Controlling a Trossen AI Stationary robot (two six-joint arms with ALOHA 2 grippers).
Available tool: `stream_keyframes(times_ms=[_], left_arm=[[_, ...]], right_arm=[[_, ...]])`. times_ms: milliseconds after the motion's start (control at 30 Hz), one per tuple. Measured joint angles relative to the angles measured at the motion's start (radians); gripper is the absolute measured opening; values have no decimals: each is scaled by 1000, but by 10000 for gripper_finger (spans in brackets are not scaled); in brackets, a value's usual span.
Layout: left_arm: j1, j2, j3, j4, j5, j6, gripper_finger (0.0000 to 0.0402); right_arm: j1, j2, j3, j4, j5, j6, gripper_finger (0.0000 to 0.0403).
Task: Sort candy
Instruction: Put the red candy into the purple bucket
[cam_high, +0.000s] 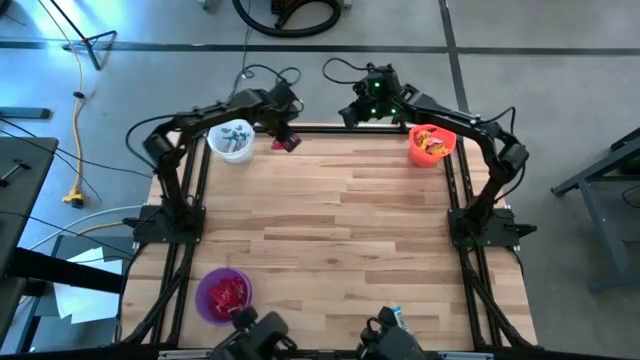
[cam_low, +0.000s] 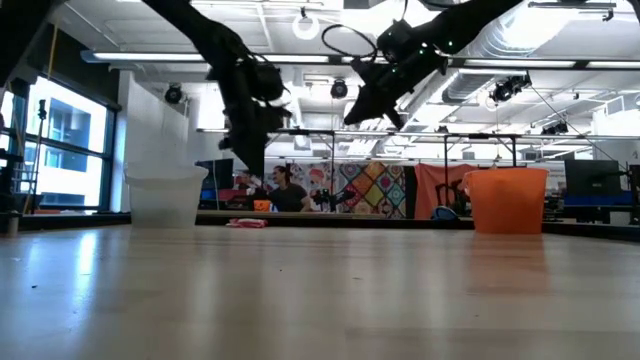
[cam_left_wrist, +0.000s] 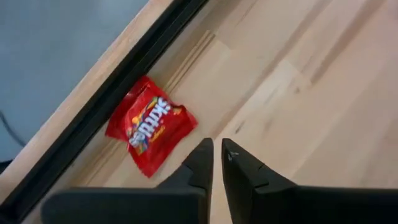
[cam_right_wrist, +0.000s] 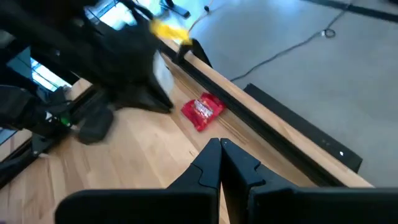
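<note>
Only one red Skittles packet lies loose, beside the white bucket at the table's far rail. Above it, the left gripper hangs nearly shut and empty; the right gripper, fully closed on nothing, waits nearby, presumably yielding this pick.

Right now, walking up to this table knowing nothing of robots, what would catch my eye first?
Probably the lone red candy packet lying by the table's far edge, with the left end effector just above it and empty. Then the three buckets: white and orange at the far corners, purple near the front.
</note>
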Motion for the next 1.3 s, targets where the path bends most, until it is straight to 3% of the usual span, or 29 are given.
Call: stream_keyframes(times_ms=[300, 433, 633, 933, 1300], left_arm=[[-8, 133, 29, -24, -37, -59, 117], [-14, 165, 30, 1, -102, -60, 163], [-12, 203, 30, 41, -135, -81, 196], [-14, 231, 30, 77, -157, -93, 181], [-10, 231, 30, 83, -150, -51, 53]], right_arm=[[-20, -69, 0, -13, 1, -30, 0], [-21, -79, 0, -13, 3, -33, 0], [-21, -79, 0, -15, 3, -33, 0], [-21, -79, 0, -28, 6, -44, 0], [-21, -79, 0, -32, 6, -45, 0]])
